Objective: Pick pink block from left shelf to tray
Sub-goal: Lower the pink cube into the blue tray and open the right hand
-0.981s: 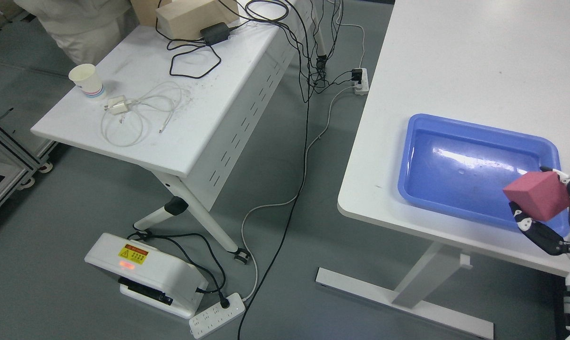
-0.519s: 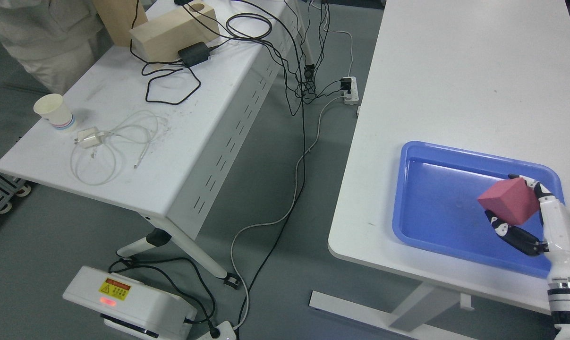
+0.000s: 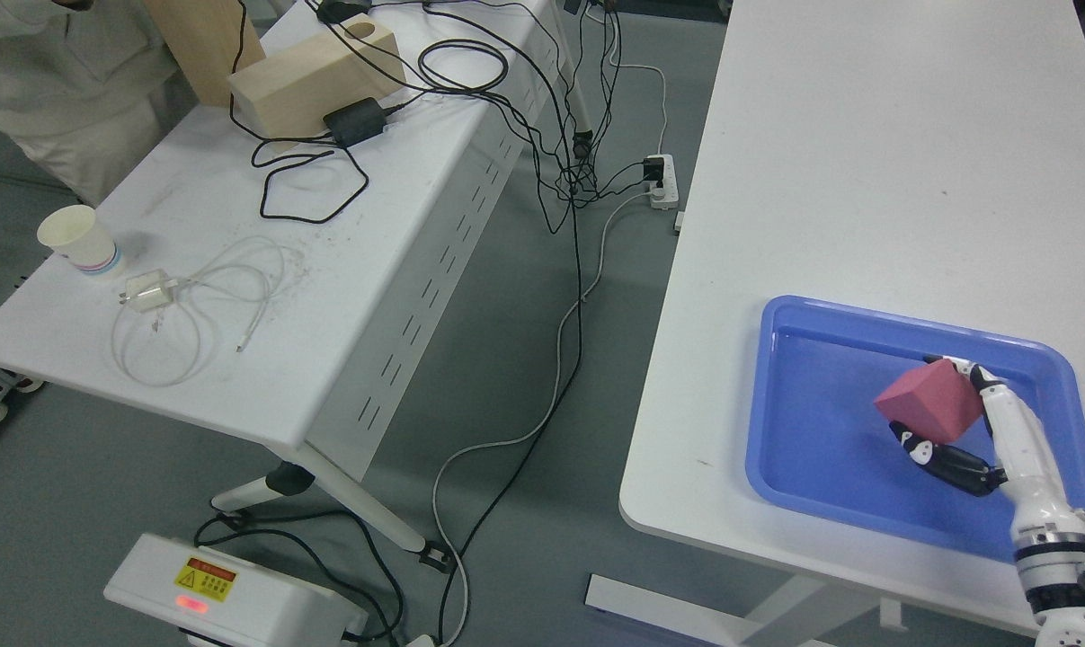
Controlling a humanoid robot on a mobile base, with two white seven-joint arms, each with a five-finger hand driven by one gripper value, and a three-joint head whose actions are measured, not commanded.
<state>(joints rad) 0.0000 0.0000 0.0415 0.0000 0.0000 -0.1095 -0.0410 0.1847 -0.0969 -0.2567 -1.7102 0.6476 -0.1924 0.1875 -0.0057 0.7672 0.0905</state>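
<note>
The block [image 3: 929, 406] is a matte pink-red cube with three faces visible; the upper face is lighter, the lower faces darker. It sits at the lower right of the frame, over the right half of the tray [image 3: 780, 449], clamped in the right hand [image 3: 973, 431]. White fingers [image 3: 987, 382] press its upper right side and dark fingers [image 3: 942, 458] close under its lower edge. Whether the block touches the tray floor cannot be told.

The tray is blue, rectangular, with a raised rim, and rests near the front edge of the right table [image 3: 866, 162]. Its floor around the block is bare and glossy.

On the left table [image 3: 263, 359], at the left of the frame: a paper cup [image 3: 76, 241], a white charger [image 3: 146, 293] with coiled cable, a wooden box [image 3: 313, 76] and a black adapter [image 3: 355, 121]. Black cables [image 3: 578, 225] hang to the floor between the tables, reaching a power strip [image 3: 661, 180]. A white unit [image 3: 227, 593] with a yellow label lies at the lower left. A person's clothing [image 3: 48, 81] shows at the upper left.

The block is tilted, one corner pointing toward the left of the frame. As a cube, it has no distinct long axis.
</note>
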